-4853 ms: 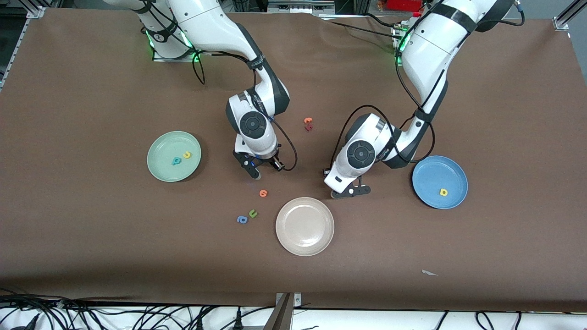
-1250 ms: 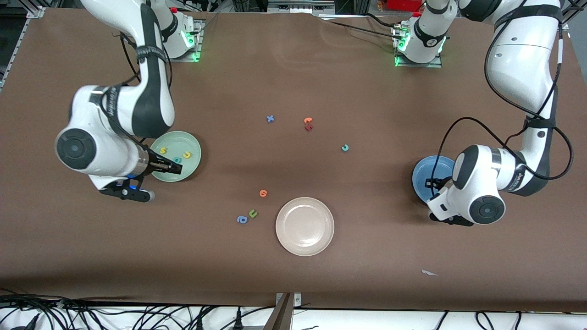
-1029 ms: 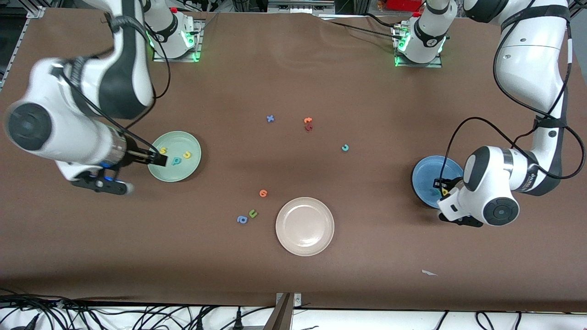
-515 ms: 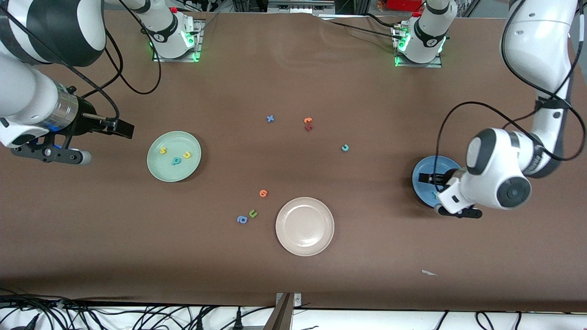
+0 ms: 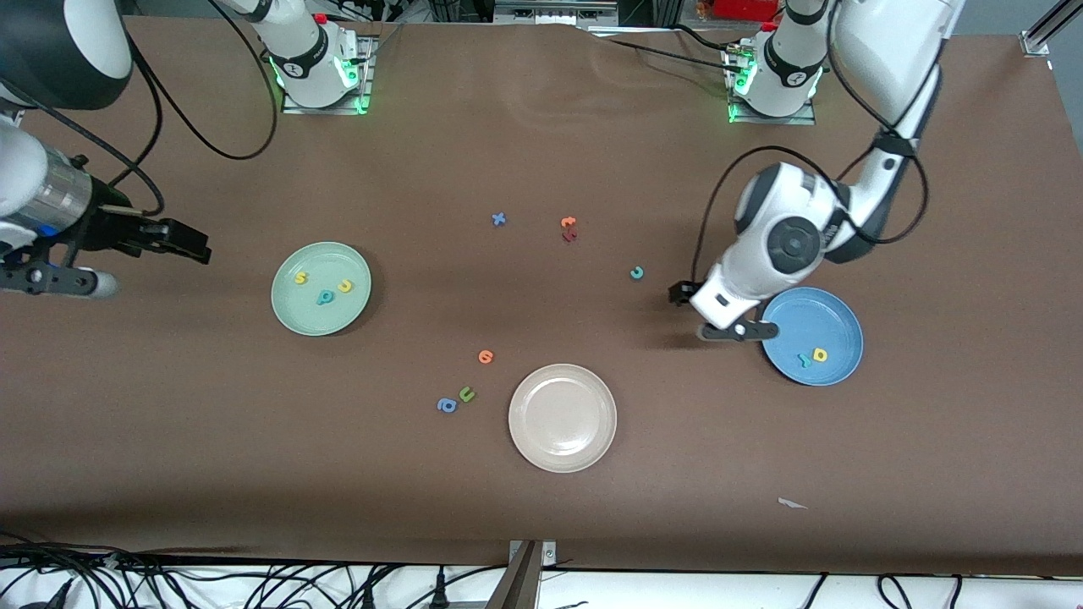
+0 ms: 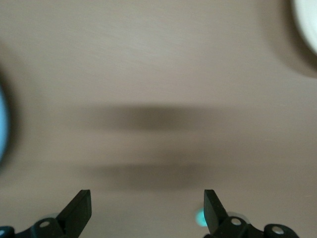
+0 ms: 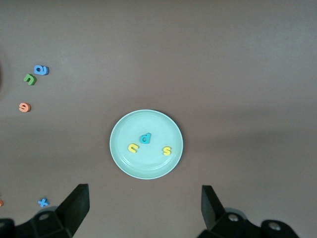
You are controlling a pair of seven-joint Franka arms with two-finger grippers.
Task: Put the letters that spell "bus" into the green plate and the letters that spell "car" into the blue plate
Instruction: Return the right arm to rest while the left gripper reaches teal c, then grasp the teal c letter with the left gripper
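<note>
Matt brown table cover (image 5: 541, 524) — glossy green plate (image 5: 292, 315), blue plate (image 5: 838, 315).

A wide table (image 5: 541, 524) covered in a plain brown sheet fills nearly the whole front view. The sheet lies flat, with faint creases near the edge where the bases stand. A small scrap of pale paper (image 5: 792, 504) lies on it close to the camera's edge. Below that edge, black cables (image 5: 254, 584) run in loops along a white strip. Silver metal framing (image 5: 1042, 30) shows at the upper corners. Light is even, with soft shadows.
</note>
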